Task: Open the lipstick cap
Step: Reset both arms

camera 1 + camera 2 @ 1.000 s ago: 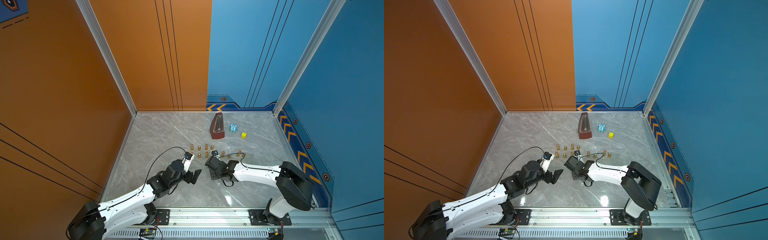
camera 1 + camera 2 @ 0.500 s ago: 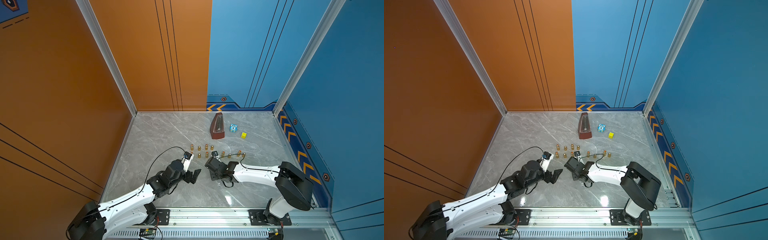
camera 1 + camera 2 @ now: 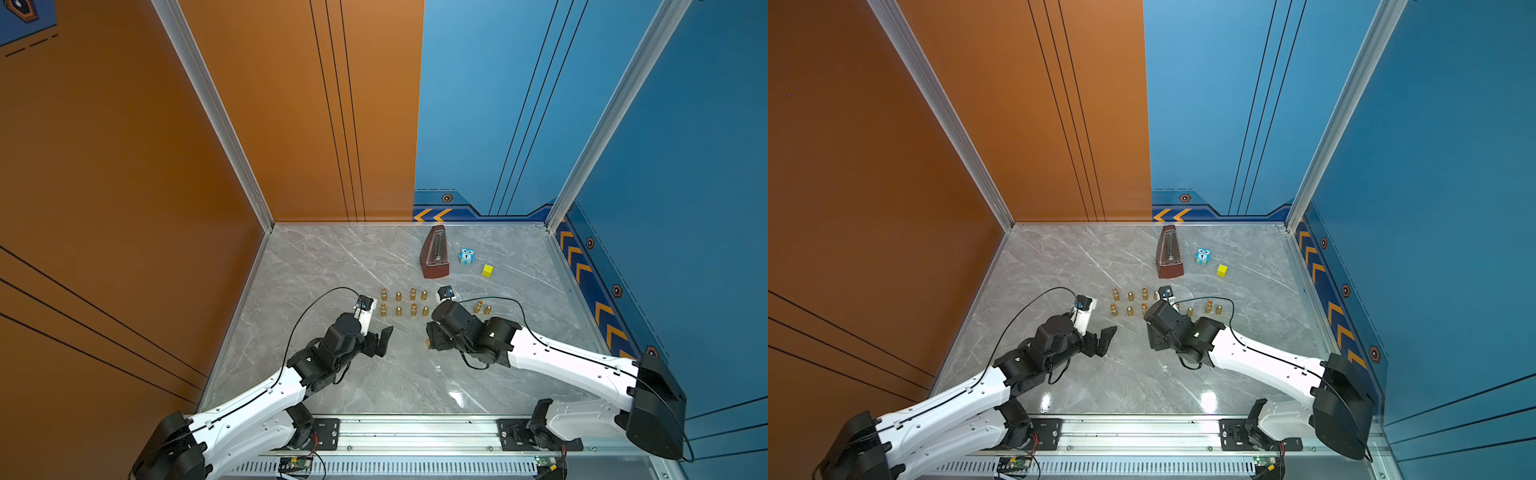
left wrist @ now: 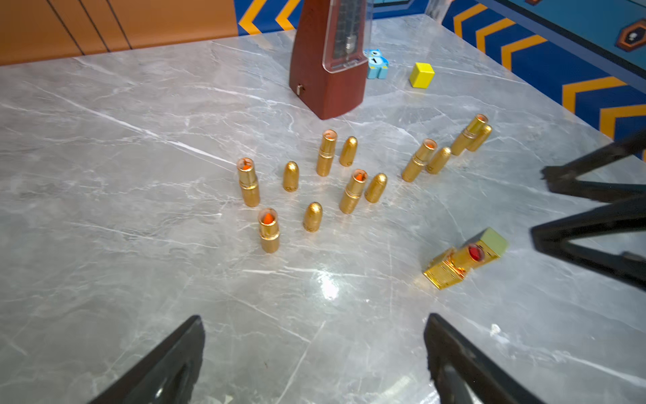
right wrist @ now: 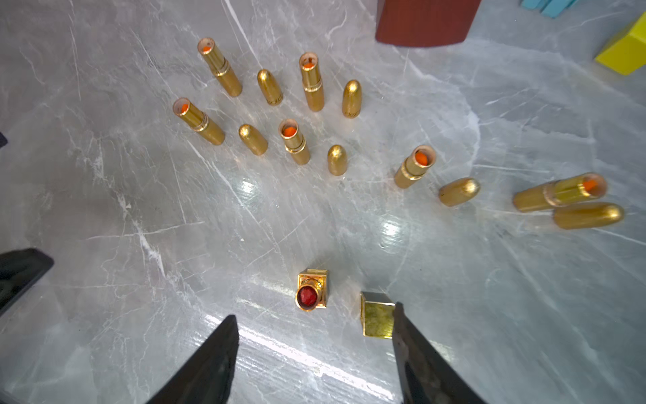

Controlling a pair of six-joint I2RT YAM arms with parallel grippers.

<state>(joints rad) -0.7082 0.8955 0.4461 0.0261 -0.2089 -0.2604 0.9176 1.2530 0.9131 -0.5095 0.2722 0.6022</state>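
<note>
A square gold lipstick (image 5: 312, 293) stands uncapped on the marble floor, its red stick showing. Its square gold cap (image 5: 377, 318) stands right beside it, separate. My right gripper (image 5: 314, 311) is open just above them, with the lipstick in the gap and the cap against the inner side of one finger (image 5: 416, 353); whether they touch I cannot tell. In the left wrist view the lipstick (image 4: 454, 266) and cap (image 4: 493, 243) stand side by side. My left gripper (image 4: 314, 317) is open and empty, a short way off. In a top view the grippers face each other, left (image 3: 381, 341), right (image 3: 432, 338).
Several round gold lipsticks (image 3: 405, 302) stand uncapped in rows behind the grippers, each with a bullet-shaped cap beside it. Two more pairs (image 5: 566, 203) stand toward the right wall. A brown metronome (image 3: 434, 253), a blue owl toy (image 3: 466, 255) and a yellow cube (image 3: 487, 270) stand further back.
My right gripper's jaws have spread apart over the last second, and the cap now stands free. The left arm has moved a little.
</note>
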